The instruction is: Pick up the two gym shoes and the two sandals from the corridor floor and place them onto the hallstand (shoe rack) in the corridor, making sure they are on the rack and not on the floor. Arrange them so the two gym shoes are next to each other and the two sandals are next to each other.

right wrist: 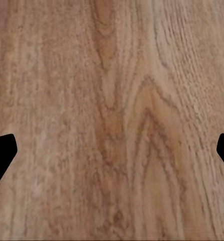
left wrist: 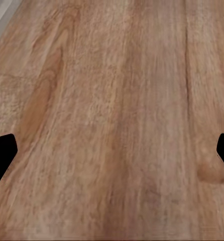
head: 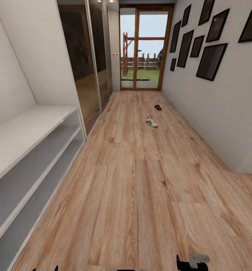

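Lying far down the corridor floor (head: 141,180) at about 12 o'clock, one gym shoe (head: 151,121) is seen with its long axis running roughly 11 to 5; a small brown item, probably a sandal (head: 158,107), rests just beyond it at 1 o'clock; both are well apart from the grippers; the right gripper (right wrist: 112,150) is judged marginally nearer; the left gripper (left wrist: 112,150) and the right are spread wide, grasping nothing; the hallstand (head: 31,150) stands at 9 o'clock.
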